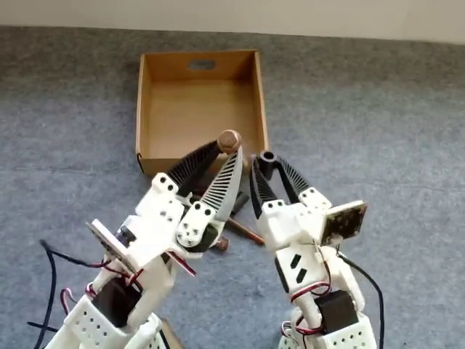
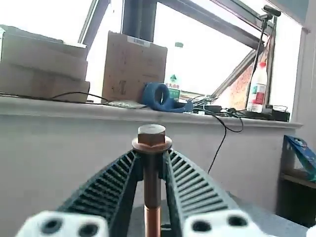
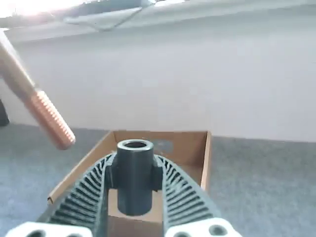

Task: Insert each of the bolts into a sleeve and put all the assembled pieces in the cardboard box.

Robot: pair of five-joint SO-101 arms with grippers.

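Observation:
My left gripper [image 1: 227,150] is shut on a copper bolt [image 1: 229,140], whose hex head sticks up past the fingertips near the box's front wall. In the left wrist view the bolt [image 2: 151,163] stands upright between the ribbed black fingers [image 2: 111,185]. Just to its right, my right gripper [image 1: 267,166] is shut on a dark sleeve [image 1: 267,158] with the bore facing up. In the right wrist view the sleeve [image 3: 134,173] sits between the fingers, and the bolt's threaded end [image 3: 49,118] hangs beside it, apart from it. Behind both stands the open cardboard box [image 1: 142,109], with its wall [image 3: 206,148] in the right wrist view.
Another copper bolt [image 1: 245,232] lies on the grey carpet under the two grippers, with a small brown piece [image 1: 220,245] beside it. A black cable [image 1: 51,280] runs at the near left. Open carpet lies to the right and left of the box.

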